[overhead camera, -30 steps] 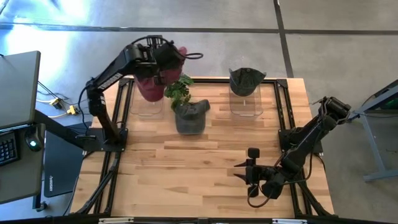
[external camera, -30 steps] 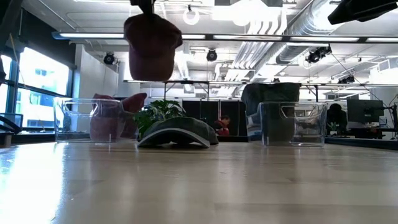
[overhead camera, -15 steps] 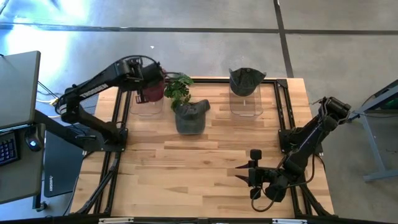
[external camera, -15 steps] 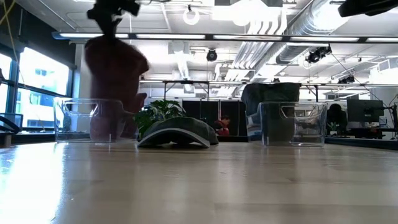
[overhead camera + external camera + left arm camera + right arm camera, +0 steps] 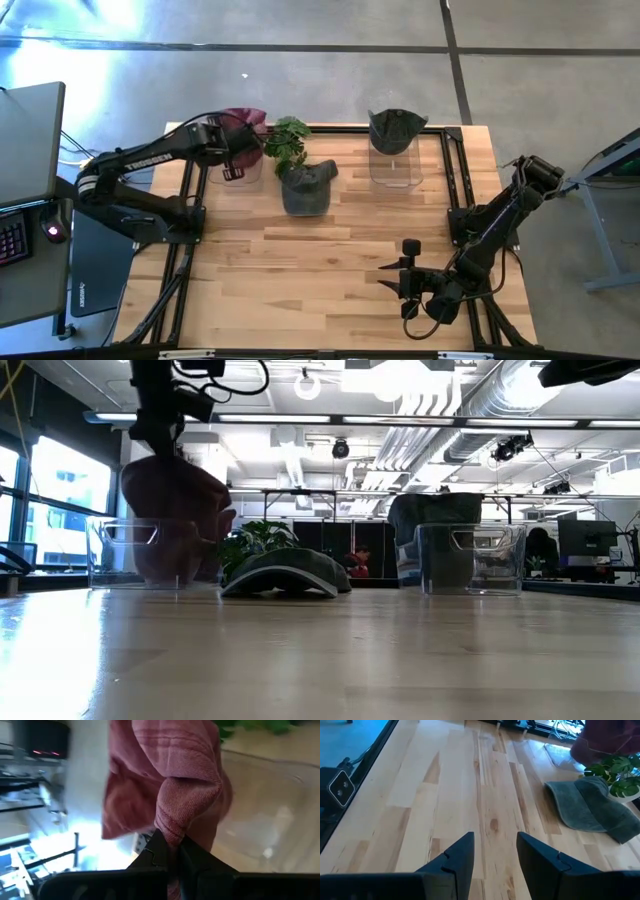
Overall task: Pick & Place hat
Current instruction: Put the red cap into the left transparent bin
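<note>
Left gripper is over the back left clear bin, fingers pinched shut on a fold of the maroon hat. The hat hangs from the fingers into the bin; in the low view its lower part sits inside the clear walls, but whether it touches the bin floor is hard to tell through the plastic. Right gripper waits low over the front right of the table, fingers spread apart with nothing between them, pointing across the boards toward the middle.

Table is light wood planks in mixed tones on a black metal frame, mostly bare in front. A grey cap lies flat on the boards at centre back, touching a small leafy green plant just behind it. A second clear bin stands at back right with a dark green hat resting in or on it.

Floor around the table is grey concrete with dark seams. A dark desk with a keyboard edge stands off the left side. Low view looks into an open workshop: white ceiling with ducts, strip lights, big windows at left, monitors far right.
</note>
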